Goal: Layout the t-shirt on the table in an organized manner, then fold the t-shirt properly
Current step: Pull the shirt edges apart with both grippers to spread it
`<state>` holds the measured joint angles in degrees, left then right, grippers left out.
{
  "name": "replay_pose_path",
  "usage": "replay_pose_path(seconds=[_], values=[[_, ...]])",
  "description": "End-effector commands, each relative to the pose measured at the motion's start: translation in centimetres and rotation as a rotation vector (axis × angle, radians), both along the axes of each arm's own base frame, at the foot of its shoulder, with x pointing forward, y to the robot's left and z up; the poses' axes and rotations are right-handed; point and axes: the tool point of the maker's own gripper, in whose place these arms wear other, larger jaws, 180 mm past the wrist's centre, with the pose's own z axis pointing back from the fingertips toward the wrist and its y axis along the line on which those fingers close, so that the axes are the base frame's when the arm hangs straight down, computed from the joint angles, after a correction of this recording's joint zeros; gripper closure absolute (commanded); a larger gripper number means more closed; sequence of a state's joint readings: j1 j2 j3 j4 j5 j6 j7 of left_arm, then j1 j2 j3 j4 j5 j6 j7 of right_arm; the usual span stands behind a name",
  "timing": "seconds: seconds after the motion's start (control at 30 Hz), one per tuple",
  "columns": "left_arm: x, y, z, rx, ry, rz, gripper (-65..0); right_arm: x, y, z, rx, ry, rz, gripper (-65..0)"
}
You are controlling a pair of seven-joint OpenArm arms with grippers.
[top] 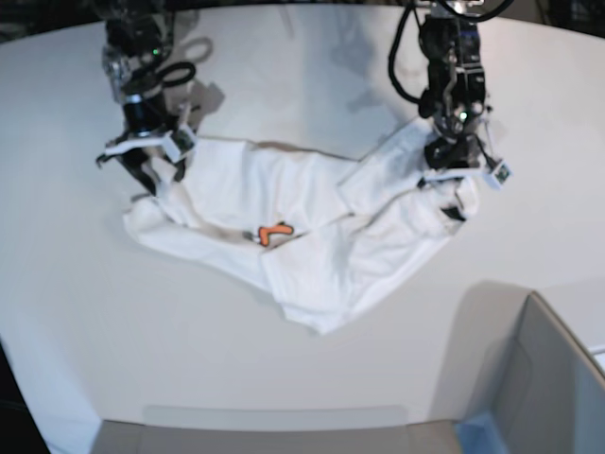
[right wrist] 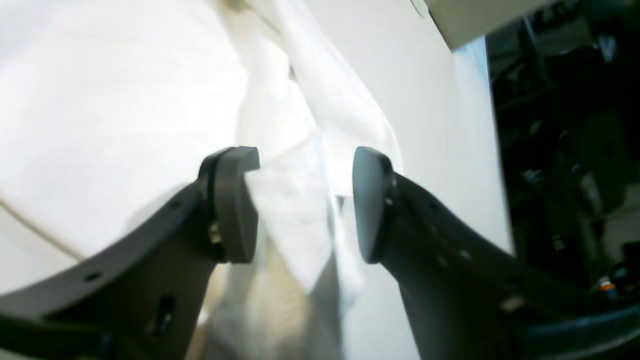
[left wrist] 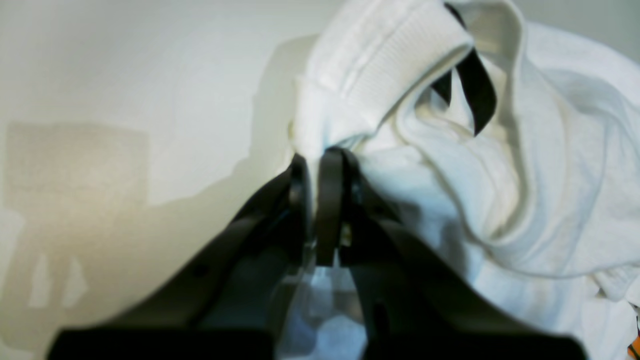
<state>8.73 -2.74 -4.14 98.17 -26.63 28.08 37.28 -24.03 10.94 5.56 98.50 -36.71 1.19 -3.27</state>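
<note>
The white t-shirt [top: 312, 227] lies crumpled across the middle of the table [top: 302, 76], with a bit of orange print [top: 276, 232] showing in a fold. My left gripper [left wrist: 322, 155] is shut on the shirt's cloth beside the ribbed collar [left wrist: 390, 55], where the black tag [left wrist: 475, 90] hangs; in the base view this left gripper [top: 456, 175] is at the shirt's right end. My right gripper [right wrist: 305, 200] stands open with a fold of the t-shirt [right wrist: 295, 150] between its fingers [right wrist: 235, 200] but not pinched. In the base view the right gripper [top: 151, 175] is at the shirt's left end.
A grey box [top: 553, 378] with a blue corner [top: 477, 435] stands at the front right of the table. The table's edge [right wrist: 487, 150] runs close on the right gripper's right side, with dark equipment beyond it.
</note>
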Motion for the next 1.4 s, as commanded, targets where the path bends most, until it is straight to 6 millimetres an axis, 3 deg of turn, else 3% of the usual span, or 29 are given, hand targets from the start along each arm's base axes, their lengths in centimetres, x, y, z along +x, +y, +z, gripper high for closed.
replay_pose_path(seconds=[0.0, 0.13, 0.23, 0.3, 0.47, 0.6, 0.67, 0.77, 0.87, 1.03, 1.13, 1.37], values=[[0.6, 0.4, 0.9, 0.018, -0.029, 0.003, 0.0, -0.1, 0.1, 0.4, 0.012, -0.020, 0.008, -29.5], [0.6, 0.3, 0.9, 0.016, -0.029, 0.001, 0.0, -0.5, -0.4, -0.9, 0.001, 0.035, -0.025, -17.7], [0.6, 0.2, 0.9, 0.015, -0.030, -0.001, 0.0, -0.5, -0.7, -1.0, -0.006, 0.046, -0.041, -5.0], [0.7, 0.1, 1.0, 0.013, -0.032, -0.003, 0.0, -0.5, -0.7, -0.9, -0.004, 0.045, -0.041, -0.6], [1.0, -0.6, 0.9, -0.032, -0.005, -0.027, -5.2, -0.1, -0.7, -0.1, 0.003, 0.021, -0.042, -0.1], [4.2, -0.2, 3.7, -0.047, -0.052, -0.065, -7.6, 0.8, 0.3, 2.9, 0.179, -0.042, -0.065, -0.1], [5.3, -1.0, 5.6, -0.081, -0.079, -0.097, -9.3, 1.3, 0.7, 4.7, 0.310, -0.079, -0.078, -0.1], [5.7, -2.2, 8.1, -0.118, -0.118, -0.141, -11.0, 1.6, 0.1, 6.5, 0.434, -0.113, -0.109, 0.0], [5.7, -2.6, 9.6, -0.117, -0.157, -0.153, -11.2, 1.8, 0.0, 6.7, 0.444, -0.120, -0.112, 0.0], [2.4, -3.7, 6.9, -0.130, -0.066, -0.181, -11.5, 1.6, -0.2, 6.5, 0.440, -0.115, -0.120, 0.0], [0.9, -4.6, 5.6, -0.129, -0.022, -0.208, -15.0, 1.6, -0.3, 6.5, 0.440, -0.114, -0.124, 0.0], [0.6, -4.5, 5.4, -0.132, -0.010, -0.200, -28.4, 1.6, -0.3, 6.4, 0.441, -0.112, -0.123, 0.0]])
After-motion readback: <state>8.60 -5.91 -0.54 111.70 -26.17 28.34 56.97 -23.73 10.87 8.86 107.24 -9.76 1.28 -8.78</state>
